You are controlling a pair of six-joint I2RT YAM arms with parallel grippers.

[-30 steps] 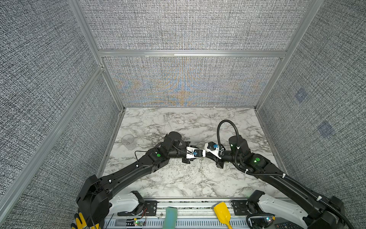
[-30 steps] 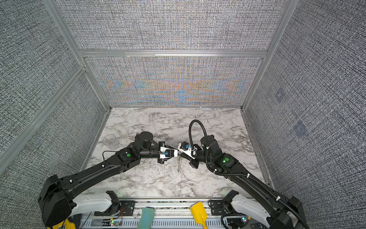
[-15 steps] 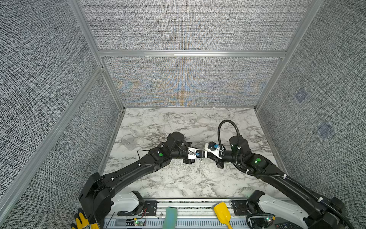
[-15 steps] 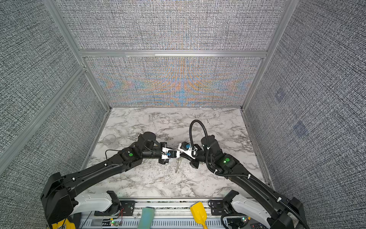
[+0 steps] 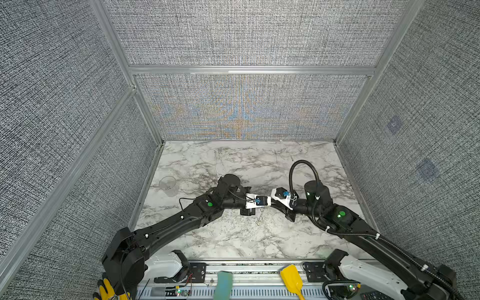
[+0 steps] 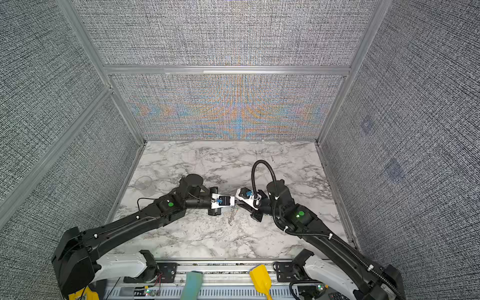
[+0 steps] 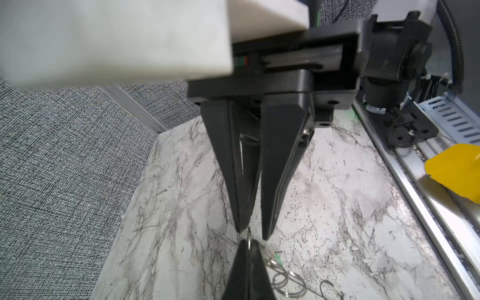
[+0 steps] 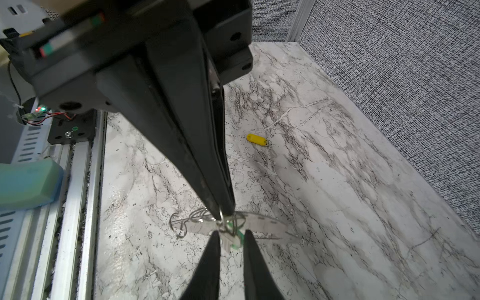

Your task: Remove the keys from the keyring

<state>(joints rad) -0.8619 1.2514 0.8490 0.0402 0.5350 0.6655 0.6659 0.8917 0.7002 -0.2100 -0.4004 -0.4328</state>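
Our left gripper point(image 8: 223, 207) is pinched tight on the thin metal keyring point(image 7: 248, 237), about mid-table in both top views. Our right gripper point(image 7: 254, 233) faces it tip to tip with its fingers a little apart. The green key point(image 8: 235, 242) sits in that gap, just beside the keyring, and we can't tell if the pads actually touch it. A tangle of wire loops point(image 7: 285, 281) trails from there toward 6 o'clock.

The yellow key point(image 8: 256, 140) lies flat on the table point(image 5: 259, 161) by itself, well apart from both grippers, off toward 9 o'clock.

There's a faint clear cup point(image 5: 167, 185) by the left wall at 9 o'clock, too faint for us to see what's in it.

Bare marble shows toward 12 and 3 o'clock. The rail point(image 5: 259, 262) runs along 6 o'clock, with a scoop point(image 5: 290, 275) and a teal block point(image 5: 222, 281) on it.
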